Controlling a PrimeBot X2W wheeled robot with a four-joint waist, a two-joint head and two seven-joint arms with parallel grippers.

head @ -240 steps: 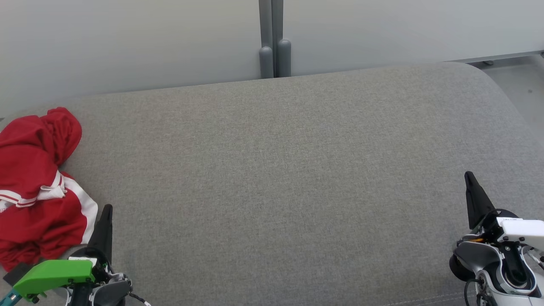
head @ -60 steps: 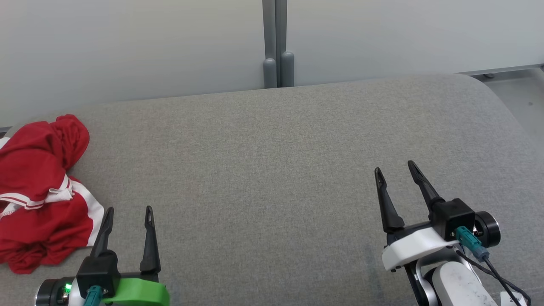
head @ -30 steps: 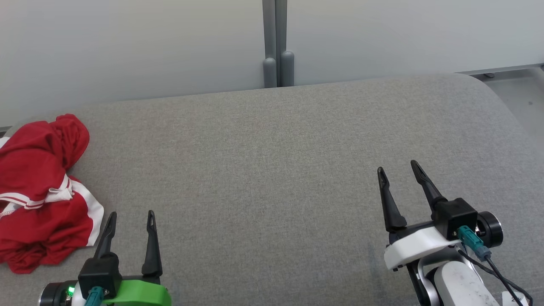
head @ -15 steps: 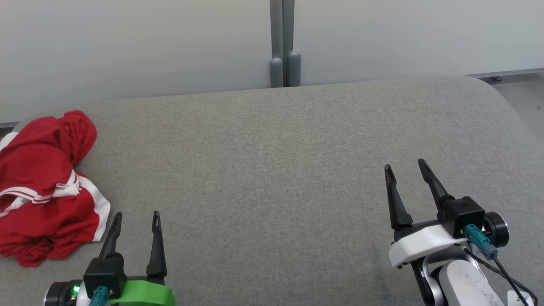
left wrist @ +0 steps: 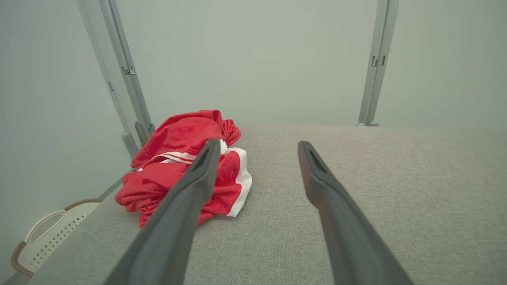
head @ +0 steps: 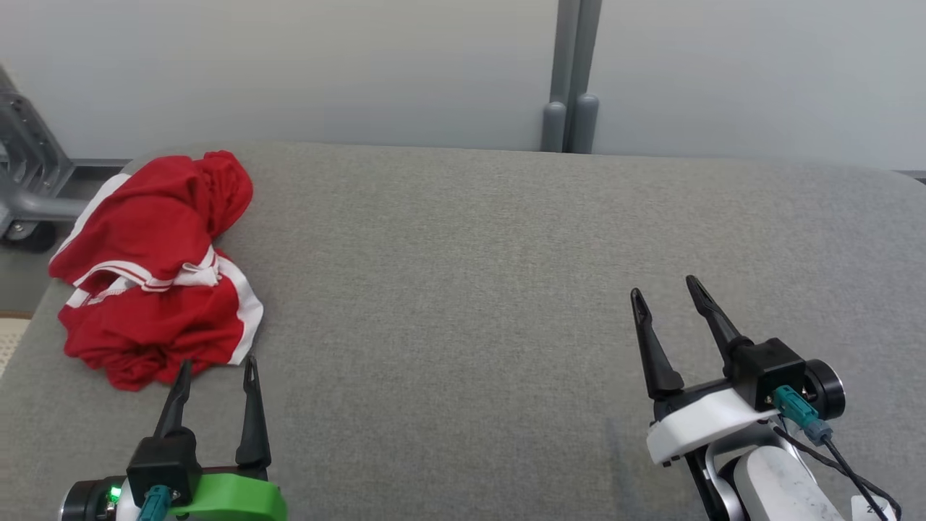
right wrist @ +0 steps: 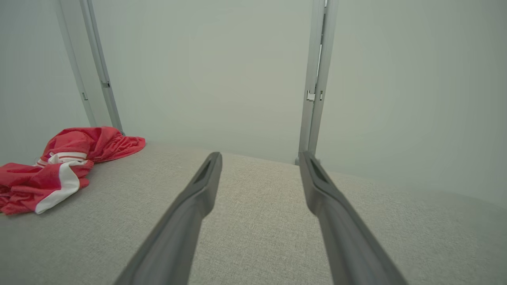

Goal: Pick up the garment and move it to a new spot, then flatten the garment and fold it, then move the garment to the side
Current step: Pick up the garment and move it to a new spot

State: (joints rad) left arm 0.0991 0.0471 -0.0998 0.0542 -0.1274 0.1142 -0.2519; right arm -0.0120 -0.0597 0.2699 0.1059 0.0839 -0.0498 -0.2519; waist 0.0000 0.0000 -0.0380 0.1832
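Your left gripper (head: 213,369) — jaws spread, empty — sits just near of the garment (head: 155,271), bunched far-left; right gripper (head: 669,304), spread too, lies well apart.

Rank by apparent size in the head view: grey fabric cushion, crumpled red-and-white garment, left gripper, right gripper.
1. Grey fabric cushion
2. Crumpled red-and-white garment
3. Left gripper and right gripper look alike; not ranked.
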